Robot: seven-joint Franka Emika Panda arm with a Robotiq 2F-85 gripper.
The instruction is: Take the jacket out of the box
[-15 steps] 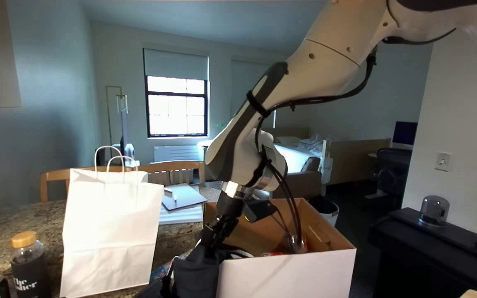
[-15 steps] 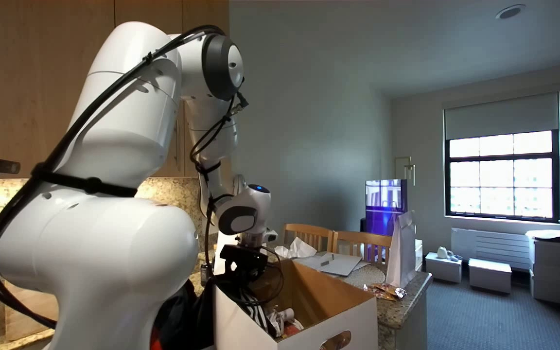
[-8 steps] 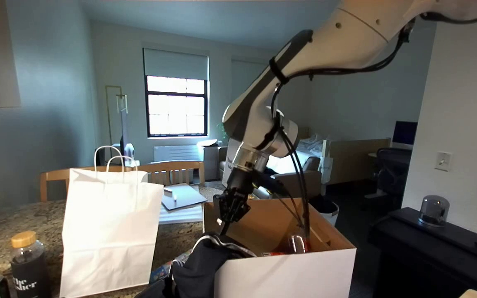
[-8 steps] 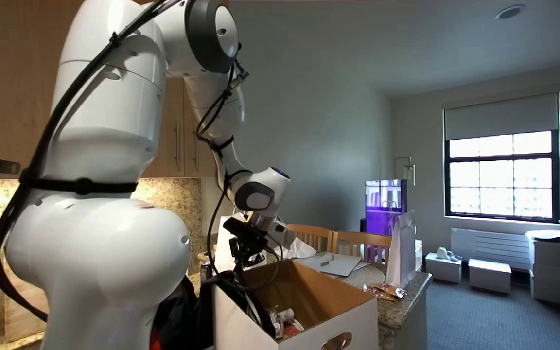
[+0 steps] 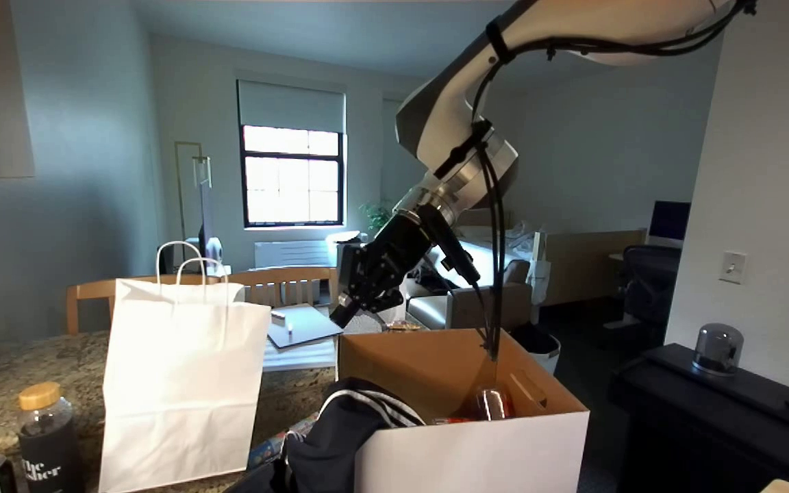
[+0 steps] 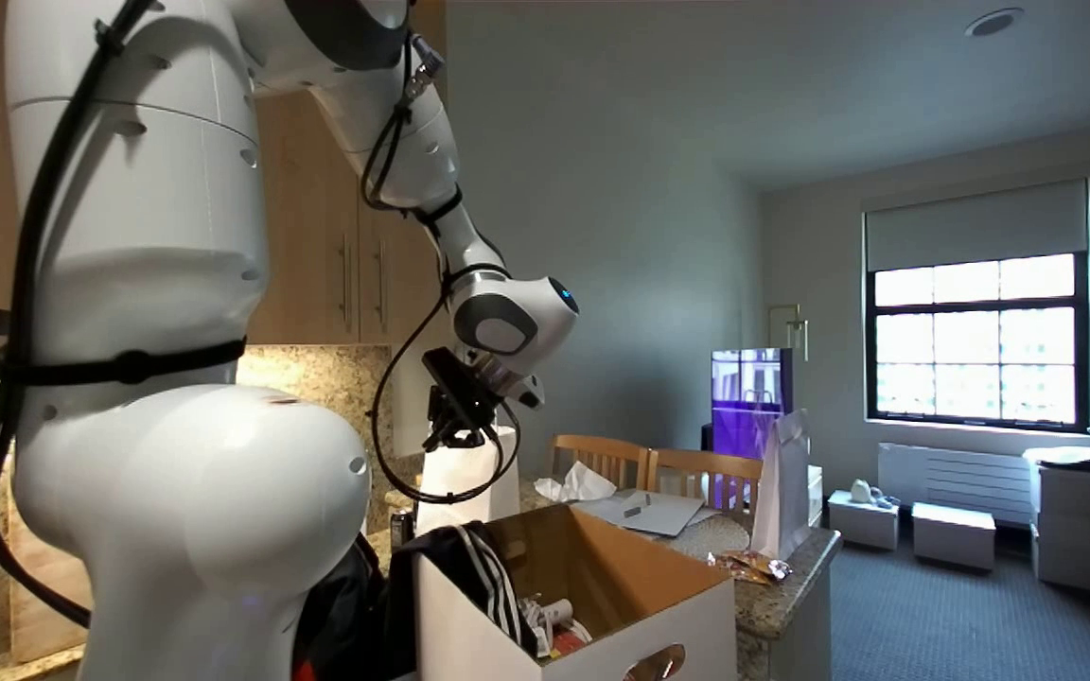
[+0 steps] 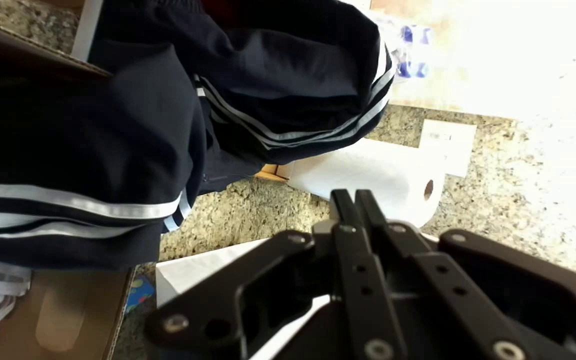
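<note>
jacket [image 5: 333,438] drapes over edge of box [image 5: 473,455], partly inside near white items [image 6: 558,612]; gripper [image 7: 352,195] stands apart, fingers closed.

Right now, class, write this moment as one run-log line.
gripper: shut, empty; jacket: draped over edge of box, partly inside; removal: unfinished

Had glossy white arm shells [image 6: 195,473], grey joint caps [image 6: 496,323], black cables [image 6: 34,232] and a black Robotiq gripper [image 7: 353,195] with silver screws [image 7: 378,348].
</note>
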